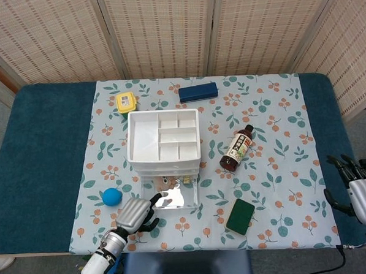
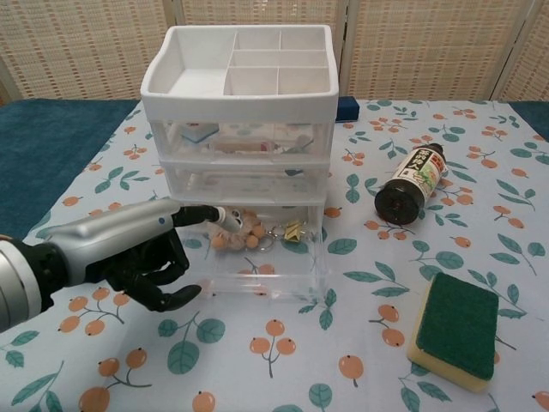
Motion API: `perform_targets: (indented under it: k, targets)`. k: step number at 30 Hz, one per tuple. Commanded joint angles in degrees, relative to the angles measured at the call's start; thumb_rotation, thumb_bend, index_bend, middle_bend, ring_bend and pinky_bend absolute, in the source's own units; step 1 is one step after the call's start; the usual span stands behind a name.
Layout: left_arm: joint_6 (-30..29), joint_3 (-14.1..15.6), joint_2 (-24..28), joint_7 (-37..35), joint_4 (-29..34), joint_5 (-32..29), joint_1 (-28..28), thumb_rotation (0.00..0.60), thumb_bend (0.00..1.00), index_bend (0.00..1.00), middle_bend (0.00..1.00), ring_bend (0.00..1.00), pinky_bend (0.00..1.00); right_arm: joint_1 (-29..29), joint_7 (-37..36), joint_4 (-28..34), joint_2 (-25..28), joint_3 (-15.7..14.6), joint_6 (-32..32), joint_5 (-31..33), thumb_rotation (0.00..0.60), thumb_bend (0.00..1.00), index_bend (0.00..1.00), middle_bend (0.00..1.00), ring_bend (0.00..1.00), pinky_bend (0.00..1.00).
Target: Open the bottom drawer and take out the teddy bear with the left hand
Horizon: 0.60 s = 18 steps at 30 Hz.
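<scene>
Since everything below hangs on where my left hand sits against the open drawer, I list from biggest to smallest:

Bench: my bench is wrapped in blue, with a leaf-and-berry cloth laid over its middle.

Drawer unit: the white drawer unit stands mid-cloth, its divided tray on top; the two upper drawers look closed.

Bottom drawer: the clear bottom drawer is pulled out toward me, so by my reckoning the opening step is done.

Right hand: my right hand hangs off the bench's right edge, well apart from the unit, fingers apart and holding nothing.

Left hand: my left hand is at the drawer's front left corner, far nearer the job than the right. One digit reaches over the left wall toward the contents while the other fingers curl loosely beneath; nothing is gripped (whether the fingertip touches the toy, I cannot tell).

Teddy bear: the teddy bear lies inside the drawer toward its back left, just beyond my outstretched fingertip, to its right and further from me. Its long axis seems to run across the drawer, though the clear plastic blurs it.

Next move, as I judge it: lift over the wall, then come down and close around the bear.

Small clutter: a ring-like trinket lies beside the bear and could snag.
</scene>
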State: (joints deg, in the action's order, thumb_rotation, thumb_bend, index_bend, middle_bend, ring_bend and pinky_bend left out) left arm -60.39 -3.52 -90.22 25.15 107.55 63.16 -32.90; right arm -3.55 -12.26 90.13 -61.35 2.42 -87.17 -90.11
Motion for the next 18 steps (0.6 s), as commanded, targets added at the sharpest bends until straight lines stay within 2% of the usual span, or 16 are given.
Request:
perform_targets:
  k: [1,4,7,8,11,14,18]
  targets:
    - [5.4,-2.4,3.8,-2.3,2.1,-3.3,-3.0,0.599,0.40,0.16,0.90,1.00,1.00,0.0,-0.1,-0.1,0.0,0.0,0.0,0.0,0.600,0.42,0.08,0.20,0.12,0.20]
    - [9.0,-3.8,6.2,-3.6,2.2,-4.7,-5.2,0.585,0.41,0.16,0.90,1.00,1.00,-0.1,-0.2,-0.2,-0.1,0.0,0.0,-0.1,0.600,0.42,0.08,0.20,0.12,0.20]
    - [11.5,-4.6,7.6,-3.9,1.7,-5.4,-7.3,0.562,0.48,0.16,0.91,1.00,1.00,-0.1,-0.4,-0.3,-0.2,0.0,0.0,-0.2,0.600,0.42,0.08,0.20,0.12,0.20]
    - [12.6,-4.7,7.9,-4.0,1.3,-5.8,-8.2,0.538,0.51,0.16,0.92,1.00,1.00,-0.1,-0.4,-0.3,-0.2,0.0,0.0,-0.3,0.600,0.42,0.08,0.20,0.12,0.20]
    - [16.1,-4.6,8.9,-3.8,0.5,-8.4,-10.8,0.408,0.57,0.13,0.95,1.00,1.00,-0.1,-0.6,-0.5,-0.3,-0.1,0.0,-0.3,0.600,0.42,0.08,0.20,0.12,0.20]
    - [18.3,-4.4,9.7,-3.2,0.0,-10.8,-13.1,0.281,0.59,0.11,0.95,1.00,1.00,0.0,-0.7,-0.6,-0.3,-0.1,-0.1,-0.2,0.600,0.42,0.08,0.20,0.12,0.20]
    - [17.8,-3.8,9.1,-1.7,-1.3,-13.4,-15.4,0.180,0.60,0.08,0.95,1.00,1.00,0.2,-1.0,-0.8,-0.2,-0.1,-0.3,-0.2,0.600,0.42,0.08,0.20,0.12,0.20]
